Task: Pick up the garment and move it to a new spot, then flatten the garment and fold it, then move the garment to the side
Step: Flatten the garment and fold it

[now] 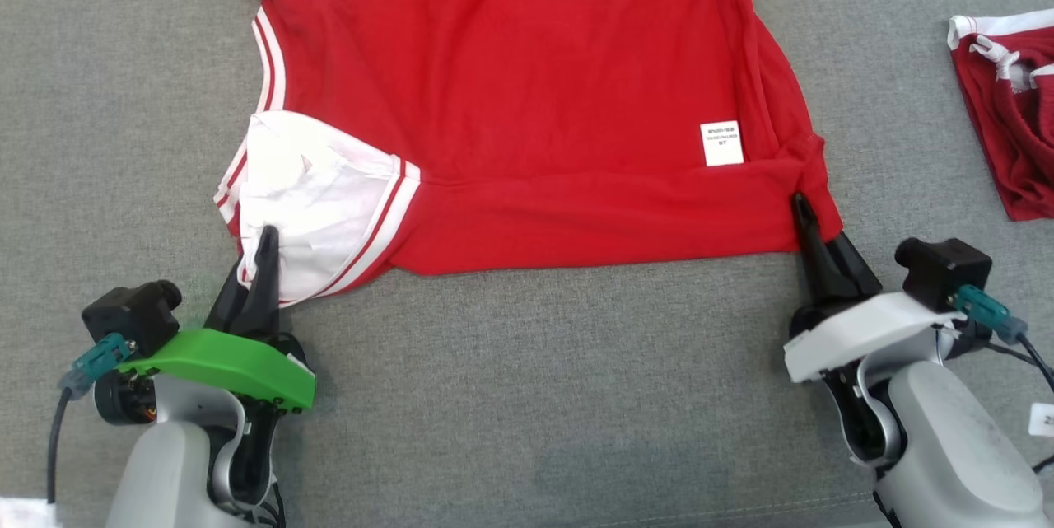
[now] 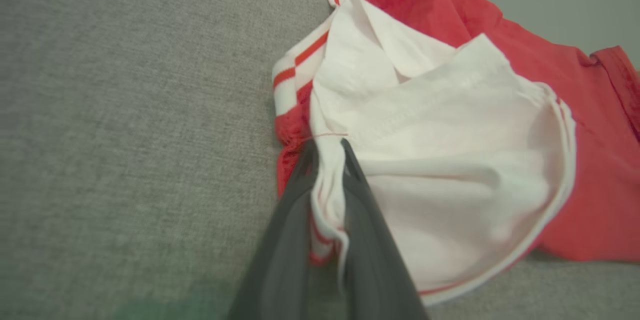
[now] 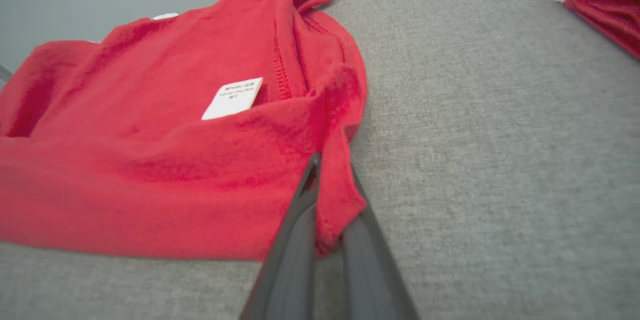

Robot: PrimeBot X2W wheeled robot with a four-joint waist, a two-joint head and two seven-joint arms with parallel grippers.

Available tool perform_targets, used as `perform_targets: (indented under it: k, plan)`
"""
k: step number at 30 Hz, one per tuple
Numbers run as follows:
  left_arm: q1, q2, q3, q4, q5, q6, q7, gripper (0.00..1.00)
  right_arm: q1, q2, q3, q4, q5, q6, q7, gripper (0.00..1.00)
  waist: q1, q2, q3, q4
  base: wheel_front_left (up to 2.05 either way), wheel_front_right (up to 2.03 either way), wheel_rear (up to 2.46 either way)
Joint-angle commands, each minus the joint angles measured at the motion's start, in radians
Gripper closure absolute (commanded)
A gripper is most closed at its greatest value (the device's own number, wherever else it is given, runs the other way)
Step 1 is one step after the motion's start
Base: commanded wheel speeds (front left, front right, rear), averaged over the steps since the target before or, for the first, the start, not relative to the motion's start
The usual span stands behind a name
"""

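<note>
garment position: the red garment [image 1: 535, 100] lay spread on the grey fabric counter [image 1: 527, 396], in the far middle of my head view, its far edge cut by the top of the frame.
long axis: i saw it running left to right across the counter, the near hem almost parallel to the frame's bottom edge, rising a little toward the robot's right.
left end: the end on the robot's left showed white lining [image 1: 305, 190] turned out, edged with red-and-white striped trim [image 1: 387, 215].
right end: the end on the robot's right was plain red, bunched along a seam, with a small white care label [image 1: 722, 142] just inside it.
left claw: the left claw [image 1: 265, 244] was clamped on the near-left corner. in the left wrist view its fingers [image 2: 370, 240] pinched a fold of white cloth and striped trim between them.
right claw: the right claw [image 1: 803, 211] was clamped on the near-right corner. in the right wrist view a red flap sat squeezed between the two dark fingers [image 3: 295, 240].
lift: i couldn't tell whether either corner was off the counter.
elsewhere: a second garment [image 1: 1009, 124], red with white trim, lay crumpled at the far right, well apart from the first.
</note>
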Motion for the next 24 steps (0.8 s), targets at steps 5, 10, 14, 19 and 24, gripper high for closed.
perform_targets:
  k: [5, 10, 14, 19, 24]
  plan:
    - [0.119, 0.033, 0.016, -0.190, -0.057, 0.011, 0.082, 1.00, 0.113, -0.040, -0.030, -0.128, 0.019, -0.001, 0.036, 1.00, 0.0000, 0.0000, -0.020, 0.002, 0.00, 0.00, 0.00]
    - [0.258, 0.040, 0.024, -0.381, -0.081, 0.058, 0.166, 1.00, 0.235, -0.050, -0.073, -0.235, 0.015, -0.001, 0.107, 1.00, 0.0000, 0.0000, -0.038, 0.010, 0.00, 0.00, 0.00]
    - [0.351, 0.033, 0.017, -0.491, -0.087, 0.097, 0.213, 1.00, 0.309, -0.046, -0.114, -0.288, 0.003, -0.001, 0.153, 1.00, 0.0000, 0.0000, -0.042, 0.015, 0.00, 0.00, 0.00]
    - [0.383, 0.025, -0.019, -0.503, -0.077, 0.114, 0.255, 1.00, 0.293, -0.032, -0.133, -0.274, -0.015, -0.001, 0.156, 0.94, 0.0000, 0.0000, -0.035, 0.013, 0.00, 0.00, 0.00]
    - [0.340, 0.007, -0.030, -0.460, -0.038, 0.122, 0.189, 0.00, 0.262, -0.018, -0.151, -0.248, -0.053, -0.001, 0.131, 0.00, 0.0000, 0.0000, -0.044, 0.010, 0.00, 0.00, 0.00]
